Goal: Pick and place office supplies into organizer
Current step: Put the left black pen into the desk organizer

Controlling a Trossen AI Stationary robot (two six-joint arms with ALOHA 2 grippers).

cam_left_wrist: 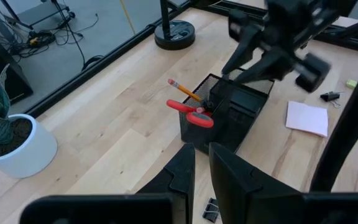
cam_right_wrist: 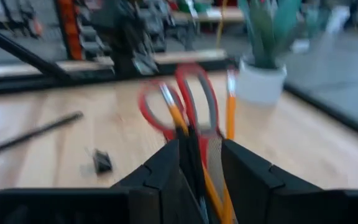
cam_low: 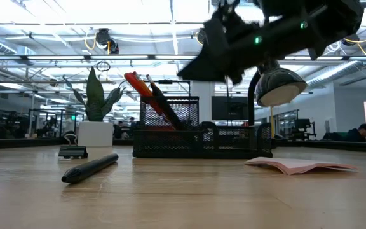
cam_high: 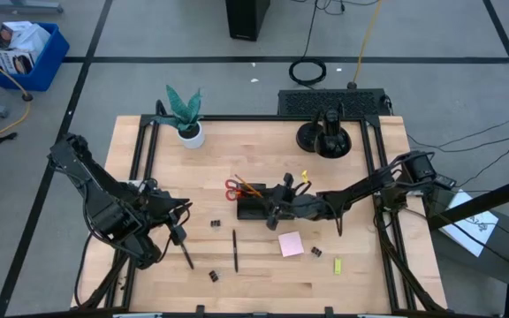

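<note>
— Organizer (cam_high: 259, 209) placement, seen from above?
— Frame centre; right gripper (cam_high: 277, 205) over it, left gripper (cam_high: 180, 237) lower left, empty.
— Low view?
— Scissors (cam_low: 138, 86) stand in the organizer.
— Right wrist?
— Fingers (cam_right_wrist: 247, 180) apart around a dark pen; whether they still grip it, cannot tell.

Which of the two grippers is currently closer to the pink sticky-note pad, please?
The right. The right gripper hovers over the organizer, close beside the pink sticky-note pad. The left gripper is farther off, across the table past a black pen.
</note>
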